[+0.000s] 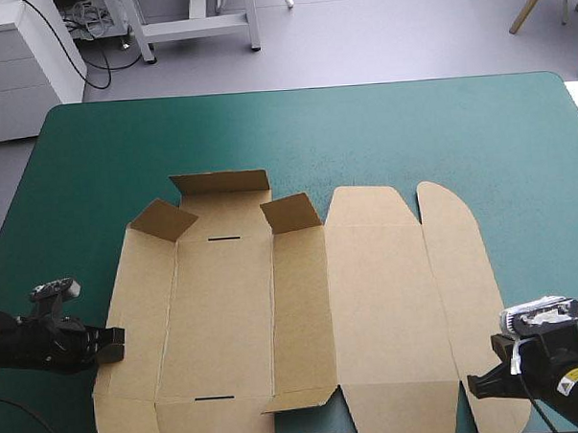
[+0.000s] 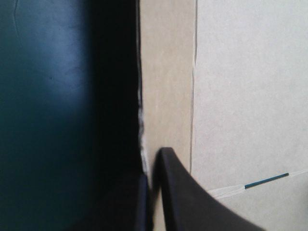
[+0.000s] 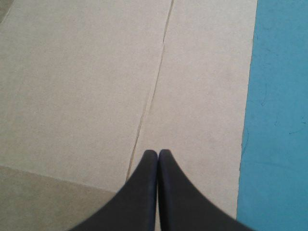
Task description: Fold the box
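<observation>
The brown box (image 1: pixel 369 299) lies as a flat cut sheet on the teal-green cover (image 1: pixel 362 127). Three small flaps (image 1: pixel 220 184) stand raised at its far left end. My left gripper (image 1: pixel 115 341) is at the sheet's left edge. In the left wrist view it (image 2: pixel 153 156) is shut on the box (image 2: pixel 240 96), with one finger over the edge strip and the other beneath it. My right gripper (image 1: pixel 477 383) is at the sheet's front right corner. There it (image 3: pixel 158 152) is shut, with its tip over the board (image 3: pixel 72 72) beside a crease.
The sheet's front edge runs down to the table's near edge. A broad band of bare cover (image 1: pixel 294 120) lies between the box and the table's far edge, and narrower strips flank it left and right (image 3: pixel 279 120). Two thin slots (image 1: pixel 226 238) are cut in the left panel.
</observation>
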{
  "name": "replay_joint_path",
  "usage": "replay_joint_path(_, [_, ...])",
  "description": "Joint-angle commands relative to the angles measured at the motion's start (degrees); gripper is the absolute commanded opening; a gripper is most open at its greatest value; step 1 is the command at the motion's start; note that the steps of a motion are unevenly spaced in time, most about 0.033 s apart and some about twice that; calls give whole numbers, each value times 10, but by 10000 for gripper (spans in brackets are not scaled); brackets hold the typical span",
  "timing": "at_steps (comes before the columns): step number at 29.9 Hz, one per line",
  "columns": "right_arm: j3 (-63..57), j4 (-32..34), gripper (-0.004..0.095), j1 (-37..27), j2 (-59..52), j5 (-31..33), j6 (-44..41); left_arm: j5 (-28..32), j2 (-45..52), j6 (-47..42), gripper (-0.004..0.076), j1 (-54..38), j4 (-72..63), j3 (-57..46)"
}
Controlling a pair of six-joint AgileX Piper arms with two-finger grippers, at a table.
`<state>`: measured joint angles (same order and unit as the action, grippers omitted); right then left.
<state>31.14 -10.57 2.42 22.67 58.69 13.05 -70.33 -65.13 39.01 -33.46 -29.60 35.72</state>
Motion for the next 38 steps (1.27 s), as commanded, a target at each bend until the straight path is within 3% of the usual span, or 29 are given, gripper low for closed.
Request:
replay_joint_path(1, [14,-3,-20,3,6,-31,1,-40,6,5,65,1,-8,11])
replay_joint_path(7, [14,-3,-20,3,6,-31,1,-39,6,5,358,1,-8,11])
replay_joint_path(9, [14,-3,-20,3,6,-31,1,-38,6,5,403,1,-8,11])
replay_joint_path(34, [14,-3,-20,3,6,-31,1,-42,6,50,400,2,-79,-47])
replay_joint_path(38, [14,-3,-19,3,6,-31,1,-42,6,45,361,2,-72,-47])
